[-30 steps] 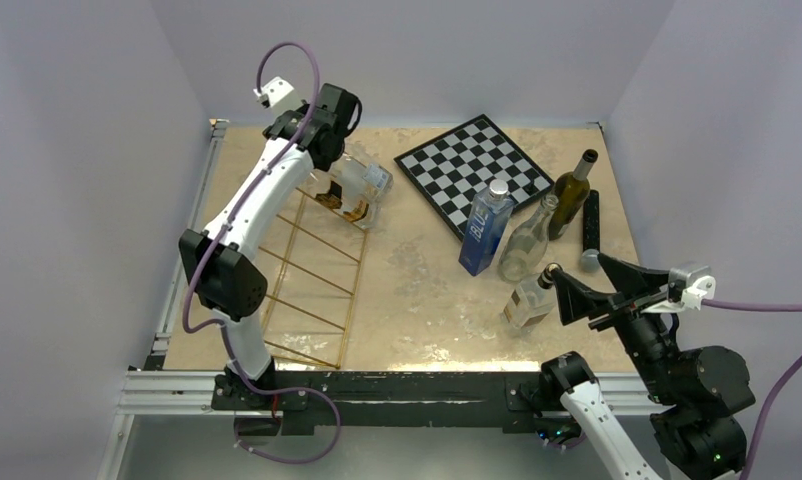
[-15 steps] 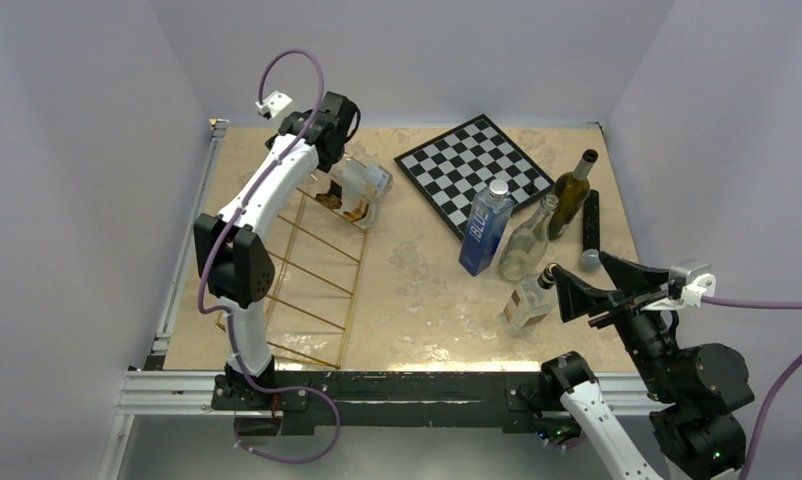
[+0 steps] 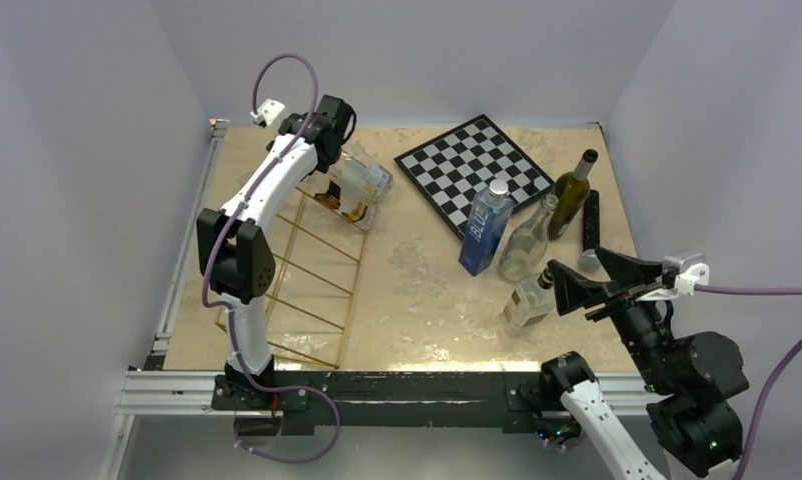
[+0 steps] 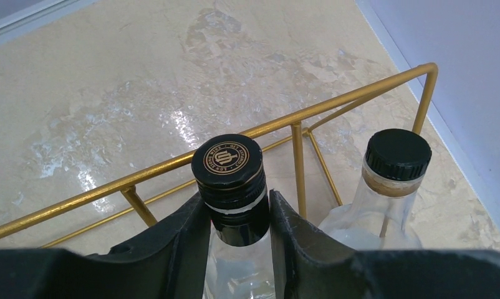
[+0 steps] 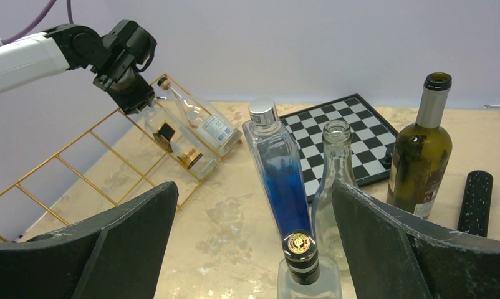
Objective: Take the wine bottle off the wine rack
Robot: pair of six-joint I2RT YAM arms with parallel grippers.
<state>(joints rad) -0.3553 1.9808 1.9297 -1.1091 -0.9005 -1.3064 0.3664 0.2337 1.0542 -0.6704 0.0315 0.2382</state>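
Gold-coloured wire frame at the left side of the counter: identify as the wine rack. Find two clear glass bottles leaning side by side on its far end, necks pointing toward the back corner. Note the left pincer clamped on the neck of the wine bottle, just below the black cap with the gold emblem, both fingers pressed against the glass. Note the second bottle, black-capped, just beside it and apart from the fingers. Locate the right pincer above the near right part of the counter, spread fully wide and gripping nothing. Directly below it, find a small bottle with a black-and-gold cap. Beyond that, observe a blue bottle, an empty clear bottle and a dark green bottle, all upright. Behind them, see the chessboard.
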